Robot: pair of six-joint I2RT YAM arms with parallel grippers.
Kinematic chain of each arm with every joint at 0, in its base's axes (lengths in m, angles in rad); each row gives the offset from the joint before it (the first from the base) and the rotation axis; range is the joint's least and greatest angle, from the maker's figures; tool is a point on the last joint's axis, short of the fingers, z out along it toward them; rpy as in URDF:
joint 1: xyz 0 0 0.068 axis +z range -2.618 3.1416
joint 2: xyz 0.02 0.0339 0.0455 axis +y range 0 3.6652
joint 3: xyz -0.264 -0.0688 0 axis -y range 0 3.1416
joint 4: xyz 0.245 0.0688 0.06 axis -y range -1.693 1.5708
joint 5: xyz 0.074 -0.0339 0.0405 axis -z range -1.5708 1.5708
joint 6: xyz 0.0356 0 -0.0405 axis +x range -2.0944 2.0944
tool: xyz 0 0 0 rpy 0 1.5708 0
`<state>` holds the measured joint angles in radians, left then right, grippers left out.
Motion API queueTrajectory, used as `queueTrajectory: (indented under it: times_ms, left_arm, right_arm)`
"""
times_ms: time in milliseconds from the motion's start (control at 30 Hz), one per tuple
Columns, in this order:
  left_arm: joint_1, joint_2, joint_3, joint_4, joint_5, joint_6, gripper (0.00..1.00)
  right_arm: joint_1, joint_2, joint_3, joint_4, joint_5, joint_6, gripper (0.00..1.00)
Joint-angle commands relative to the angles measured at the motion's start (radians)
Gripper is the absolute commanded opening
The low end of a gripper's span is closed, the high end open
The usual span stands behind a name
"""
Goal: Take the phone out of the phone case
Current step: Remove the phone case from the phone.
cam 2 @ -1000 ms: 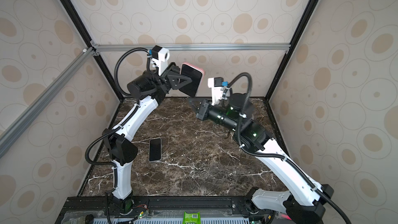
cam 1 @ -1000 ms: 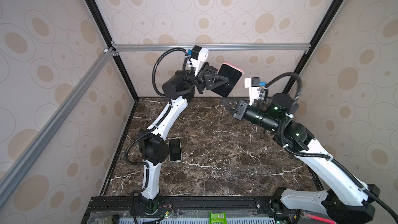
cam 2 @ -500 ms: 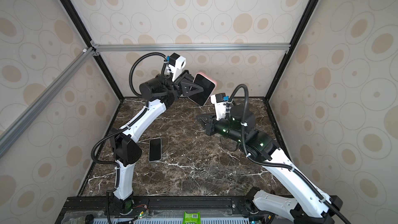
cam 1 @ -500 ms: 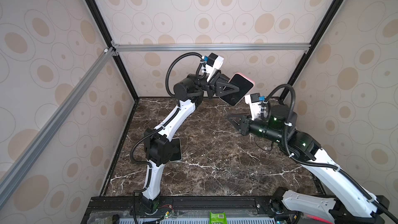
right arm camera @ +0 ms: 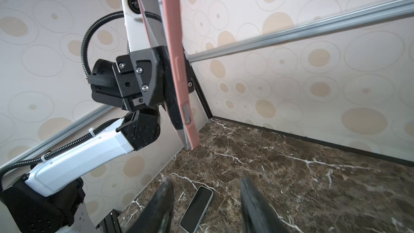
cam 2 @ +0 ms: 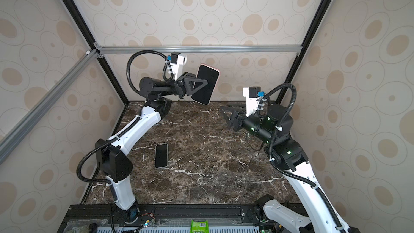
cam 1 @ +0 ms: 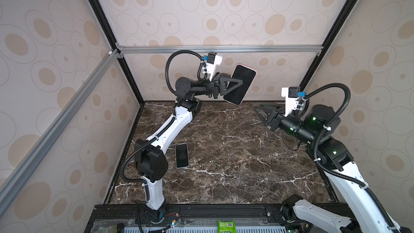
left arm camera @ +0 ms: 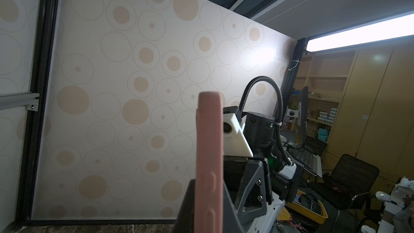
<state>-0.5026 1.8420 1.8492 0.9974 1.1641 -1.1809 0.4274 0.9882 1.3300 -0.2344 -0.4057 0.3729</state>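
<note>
Phone [cam 1: 245,75] in pink case [right arm camera: 179,79], held aloft
Left tool [cam 1: 237,85] pinches the case; right tool [cam 1: 258,108] spread, empty; second phone [cam 1: 181,155] lies bare on table [cam 1: 235,164].

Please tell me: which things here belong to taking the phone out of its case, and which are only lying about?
For the job: phone, in the pink case, held up by the left gripper; right gripper, open and empty.
Lying about: second phone, flat on the table; green packet at the front edge.
</note>
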Motion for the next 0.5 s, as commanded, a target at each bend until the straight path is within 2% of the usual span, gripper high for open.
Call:
queueTrajectory:
  times_ms: [0,67,233,467]
  left_arm:
    - [-0.008,-0.024,-0.03,0.291,-0.105,-0.223,0.0]
    - [-0.022,-0.03,-0.046,0.351,-0.121,-0.277,0.0]
    - [-0.066,-0.099,-0.082,0.202,-0.123,-0.13,0.0]
    - [-0.076,-0.086,-0.063,0.237,-0.116,-0.167,0.0]
  right_arm:
    - [-0.026,0.015,-0.006,0.191,-0.238,0.059,0.5]
    - [-0.027,0.017,-0.045,0.326,-0.274,0.13,0.49]
    - [-0.026,0.049,-0.083,0.493,-0.349,0.245,0.48]
    - [-0.027,0.031,-0.089,0.42,-0.345,0.162,0.45]
